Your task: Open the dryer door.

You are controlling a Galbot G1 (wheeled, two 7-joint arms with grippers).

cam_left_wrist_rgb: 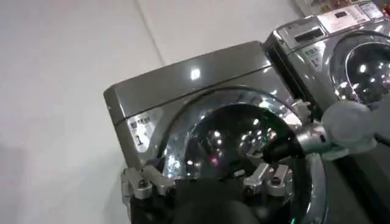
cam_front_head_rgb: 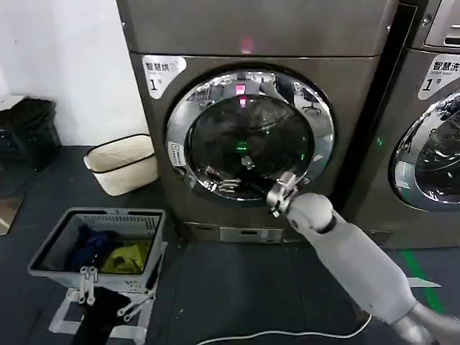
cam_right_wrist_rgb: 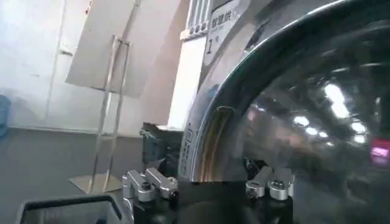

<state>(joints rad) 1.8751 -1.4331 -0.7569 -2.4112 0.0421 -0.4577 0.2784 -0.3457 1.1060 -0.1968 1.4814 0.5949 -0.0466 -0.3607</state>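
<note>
— Dark grey flooring ran up to a white wall, and two bronze-grey machines stood side by side. Where was the dryer door (cam_front_head_rgb: 249, 136) in all that?

— On the nearer machine, filling most of its front: a chrome ring around dark glass, and shut, flush with the cabinet as far as I could judge.

— And the arms?

— The right gripper (cam_front_head_rgb: 228, 184) was up against the lower part of the chrome ring, its arm reaching in from the robot's right. In the right wrist view the right gripper (cam_right_wrist_rgb: 209, 184) had its fingers spread fairly wide with nothing between them, right beside the door's rim. The left gripper (cam_front_head_rgb: 108, 296) hung low by the laundry basket (cam_front_head_rgb: 52, 246) – also spread and empty, idle (its wrist camera looked up at the machine from there).

— So which step was it?

— The approach, I'd say – no grasp yet. Next it would need a purchase on the rim's edge or a latch, then a pull outward along the hinge's arc.

— Anything legible?

— A white label (cam_front_head_rgb: 162, 74) at the machine's upper corner bore Chinese characters and a "1". The neighbouring machine's label (cam_front_head_rgb: 438, 76) also showed a "1"; finer print I couldn't read.
</note>
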